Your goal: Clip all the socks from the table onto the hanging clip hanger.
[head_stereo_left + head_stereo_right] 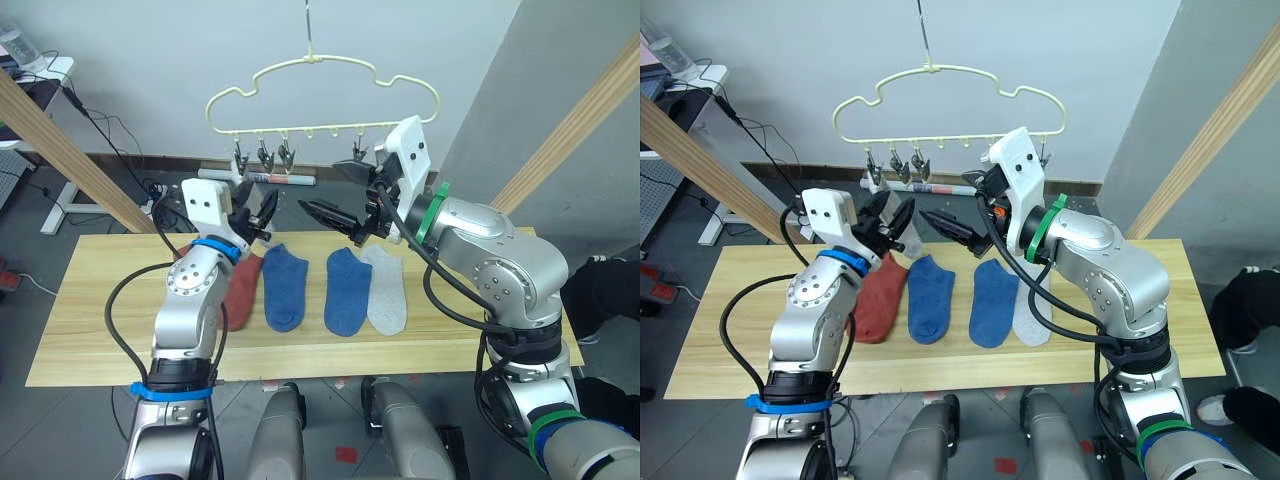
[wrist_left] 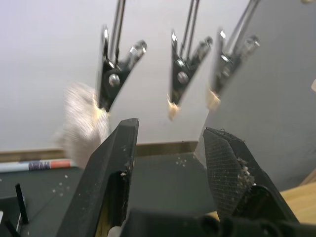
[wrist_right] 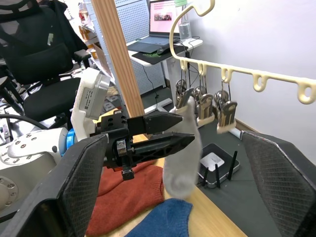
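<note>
A thin pale-yellow wire clip hanger [image 1: 320, 95] with a cloud-shaped outline is hanging by its top hook above the far edge of the long pale wood-grain worktop [image 1: 90, 310], carrying a row of small metal clips [image 2: 180, 74] under its lower bar. A light grey ankle sock [image 3: 181, 153] is dangling from the clip nearest the robot's left end of the row, its toe hanging free just above the worktop. The left gripper [image 1: 258, 215] is hovering right beside that hanging sock, its two black fingers [image 2: 111, 173] standing apart and holding nothing, with the clips just ahead of them in the left wrist view. The right gripper [image 1: 335, 217] is reaching in from the other side, pointing toward the left gripper and the sock; its fingers [image 3: 84, 182] are spread wide and empty. Four socks are lying side by side on the worktop, toes toward the robot: a rust-red sock [image 1: 878, 295] partly behind the left arm, then two blue socks [image 1: 284, 288] [image 1: 348, 290], then a second light grey sock [image 1: 385, 292] touching the blue one next to it. A slanted flat wooden plank [image 1: 70, 150] is crossing behind the left arm.
</note>
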You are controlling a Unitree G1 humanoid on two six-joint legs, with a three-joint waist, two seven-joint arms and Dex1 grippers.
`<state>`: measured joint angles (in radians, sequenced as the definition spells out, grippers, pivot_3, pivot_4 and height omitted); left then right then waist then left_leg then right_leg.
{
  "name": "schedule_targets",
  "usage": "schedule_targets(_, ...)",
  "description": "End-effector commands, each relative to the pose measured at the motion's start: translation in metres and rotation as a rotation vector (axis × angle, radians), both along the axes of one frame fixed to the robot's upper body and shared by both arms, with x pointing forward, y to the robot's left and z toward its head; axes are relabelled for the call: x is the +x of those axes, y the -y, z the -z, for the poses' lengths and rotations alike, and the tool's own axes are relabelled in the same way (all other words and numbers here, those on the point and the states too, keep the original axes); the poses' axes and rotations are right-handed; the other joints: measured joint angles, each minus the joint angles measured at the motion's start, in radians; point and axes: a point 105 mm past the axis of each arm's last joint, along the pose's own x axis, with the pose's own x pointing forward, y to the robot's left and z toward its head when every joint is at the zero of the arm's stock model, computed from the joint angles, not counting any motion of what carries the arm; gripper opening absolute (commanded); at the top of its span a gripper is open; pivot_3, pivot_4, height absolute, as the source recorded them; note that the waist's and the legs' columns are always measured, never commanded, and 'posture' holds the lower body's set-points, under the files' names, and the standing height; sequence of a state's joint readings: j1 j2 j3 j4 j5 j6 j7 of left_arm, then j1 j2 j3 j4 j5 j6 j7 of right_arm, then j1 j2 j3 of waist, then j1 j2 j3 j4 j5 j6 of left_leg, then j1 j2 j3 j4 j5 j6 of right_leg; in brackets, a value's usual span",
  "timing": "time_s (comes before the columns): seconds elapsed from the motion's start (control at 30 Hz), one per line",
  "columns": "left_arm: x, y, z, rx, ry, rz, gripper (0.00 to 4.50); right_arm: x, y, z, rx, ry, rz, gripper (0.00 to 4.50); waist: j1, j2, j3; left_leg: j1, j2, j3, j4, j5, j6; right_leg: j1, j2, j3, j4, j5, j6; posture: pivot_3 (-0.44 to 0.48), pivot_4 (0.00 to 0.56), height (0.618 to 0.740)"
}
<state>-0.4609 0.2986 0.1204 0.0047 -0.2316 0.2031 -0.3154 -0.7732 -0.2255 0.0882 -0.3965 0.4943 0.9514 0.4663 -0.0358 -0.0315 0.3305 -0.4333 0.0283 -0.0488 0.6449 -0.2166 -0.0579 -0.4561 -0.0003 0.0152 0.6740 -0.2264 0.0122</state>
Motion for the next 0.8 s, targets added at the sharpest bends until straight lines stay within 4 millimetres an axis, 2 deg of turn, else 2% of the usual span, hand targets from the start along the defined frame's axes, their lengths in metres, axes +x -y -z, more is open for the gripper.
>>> schedule_targets(0.03, 0.002, 0.002, -0.012, 0.0, 0.059, -0.001, 2.27, -0.01, -0.001, -0.019, 0.03, 0.073, -0.021, 4.5, -0.001, 0.0, 0.0, 0.0, 0.0, 0.0, 0.0, 0.0, 0.0, 0.0, 0.0, 0.0, 0.0, 0.0, 0.0, -0.076, 0.318, 0.74)
schedule_targets(0.57, 0.018, 0.011, -0.019, -0.014, 0.09, 0.024, 2.27, -0.012, -0.002, -0.027, 0.051, 0.082, -0.018, 4.5, -0.018, 0.0, 0.0, 0.0, 0.0, 0.0, 0.0, 0.0, 0.0, 0.0, 0.0, 0.0, 0.001, 0.0, 0.0, -0.091, 0.322, 0.74)
schedule_targets(0.8, 0.025, 0.01, -0.032, -0.014, 0.128, 0.01, 2.27, -0.011, 0.0, -0.027, 0.053, 0.081, -0.006, 4.5, -0.021, 0.0, 0.0, 0.0, 0.0, 0.0, 0.001, 0.0, 0.0, 0.0, 0.0, 0.0, 0.002, 0.0, 0.0, -0.095, 0.322, 0.74)
